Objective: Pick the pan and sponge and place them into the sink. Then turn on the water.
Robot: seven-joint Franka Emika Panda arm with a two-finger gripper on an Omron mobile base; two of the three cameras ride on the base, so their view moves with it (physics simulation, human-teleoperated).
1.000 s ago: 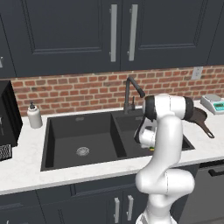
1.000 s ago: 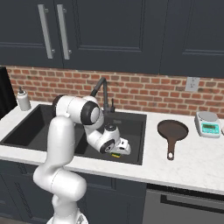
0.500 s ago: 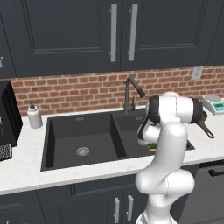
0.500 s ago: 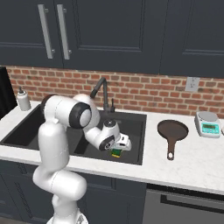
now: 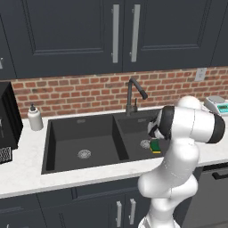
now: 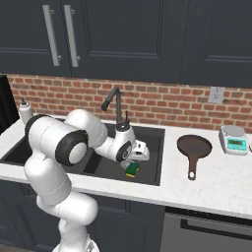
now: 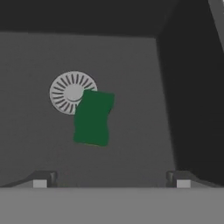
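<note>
Sponge [image 7: 92, 117] lay on floor of right basin of sink [image 5: 58, 133], green side up, one end overlapping the silver drain [image 7: 65, 91]; also seen in left base view [image 5: 155, 146] and right base view [image 6: 132, 170]. End effector [image 7: 111, 178] hung over that basin w/ fingers [image 7: 40, 179] spread wide, nothing between them, sponge apart from the tips. Pan [image 6: 194, 147] sat on worktop [image 6: 216, 182] right of sink, handle pointing toward near edge, just left of a small scale [image 6: 235, 139]. Faucet [image 6: 114, 101] at far side of sink, no stream visible, so water off. Judged: sponge part done, pan next, then water. Handling guess: pan prob. stiff, heavier than sponge, weight off-centre if taken by handle, so may tip; thin handle fits narrow fingers best, grip near where it meets the bowl; rim grab also poss. but shallow and likely slick. Sponge soft and light, no care needed. Soap bottle [image 5: 35, 118] on worktop left of sink, not part of task. Writing/brands: none readable; scale display too small to tell, bottle unlabelled as far as seen.
</note>
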